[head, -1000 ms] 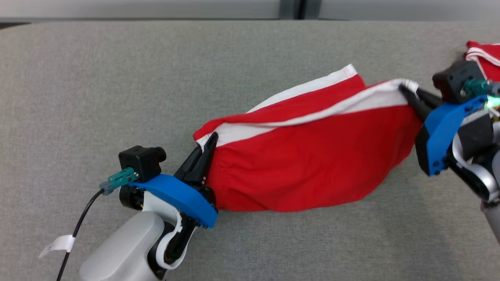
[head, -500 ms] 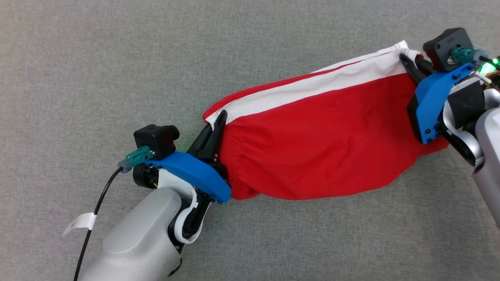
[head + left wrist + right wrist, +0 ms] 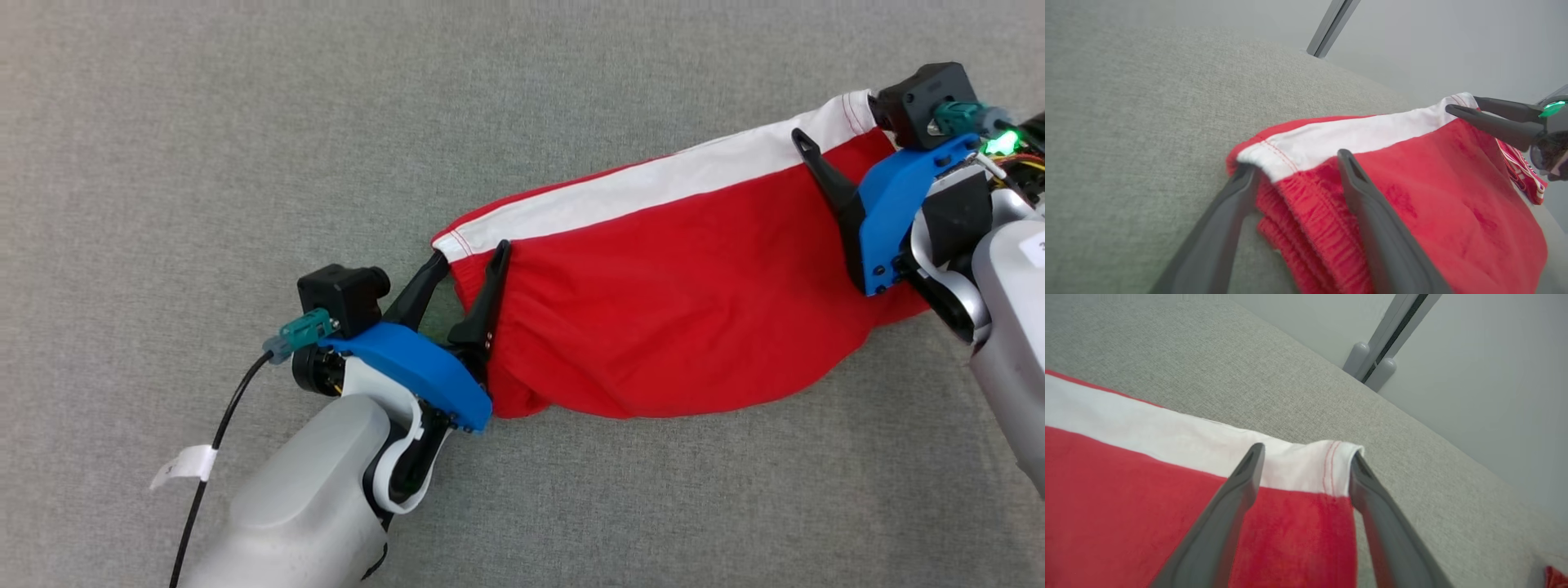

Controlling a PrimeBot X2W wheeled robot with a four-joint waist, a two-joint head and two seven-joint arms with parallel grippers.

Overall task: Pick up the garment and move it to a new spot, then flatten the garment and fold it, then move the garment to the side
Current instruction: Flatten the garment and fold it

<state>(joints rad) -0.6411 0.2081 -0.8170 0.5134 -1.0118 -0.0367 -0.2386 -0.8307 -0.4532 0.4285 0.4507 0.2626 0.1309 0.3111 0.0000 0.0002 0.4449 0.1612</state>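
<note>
A red garment (image 3: 669,302) with a broad white band (image 3: 653,184) along its far edge is seen stretched out in a slant across a grey woven surface (image 3: 245,163), its left end nearer the robot and its right end farther off. The cloth is doubled over itself, and gathered, ribbed layers are stacked at the left end, as shown in the left wrist view.

That left end is straddled by the left gripper (image 3: 472,253), whose two dark fingers are spread apart: one is set just outside the white corner, against the grey surface, and the other is laid on top of the red cloth. Nothing is pinched between them.

The right corner is framed in the same way by the right gripper (image 3: 1306,454). Its jaws are held wide, one finger over the white band and the other just beside the stitched hem at the garment's end; the cloth is not clamped.

A green light (image 3: 1000,145) is lit on the right wrist. A black cable carrying a white tag (image 3: 184,465) is trailed from the left wrist. A second piece of red-and-white cloth (image 3: 1521,173) is glimpsed beyond the garment's right end, and a pale grey wall (image 3: 1474,375) is seen behind the surface.
</note>
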